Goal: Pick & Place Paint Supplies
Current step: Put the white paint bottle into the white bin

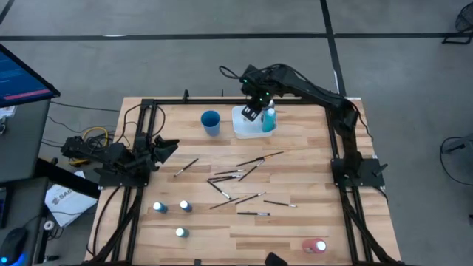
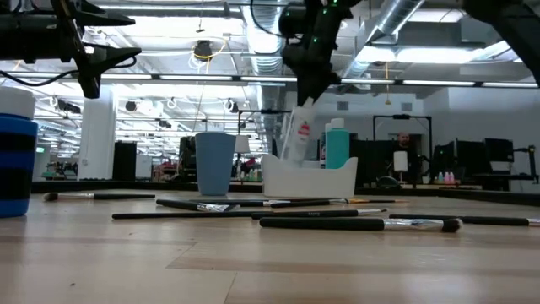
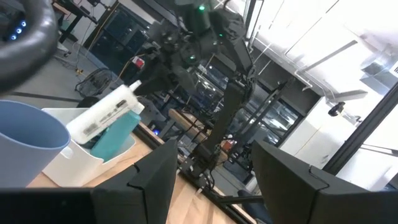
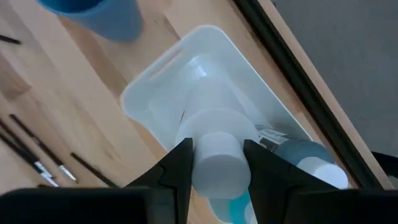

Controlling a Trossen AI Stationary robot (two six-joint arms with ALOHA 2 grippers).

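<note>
The wooden table [image 1: 295,229] carries a blue cup [image 1: 211,123] and white tray [image 1: 242,127] near its far edge, scattered paintbrushes [image 1: 240,176] at centre, three white-capped bottles [image 1: 172,213] front-left, and a red bottle [image 1: 315,245] front-right.

Wooden tabletop [image 2: 278,262], foreground. Thin dark-handled paintbrushes [image 2: 354,223] scattered flat across its middle. Blue plastic cup [image 2: 214,163], upright, just beside a low white rectangular tray [image 2: 309,177]. In the tray: teal white-capped paint bottle [image 2: 337,143], upright; white paint bottle [image 2: 298,135], tilted, its top clamped in the right gripper [image 2: 305,95] descending from above. Blue-and-white bottle [image 2: 17,156] at near left edge. Left gripper [image 2: 91,63] aloft upper left. Person [image 2: 403,148] distant in room.
</note>
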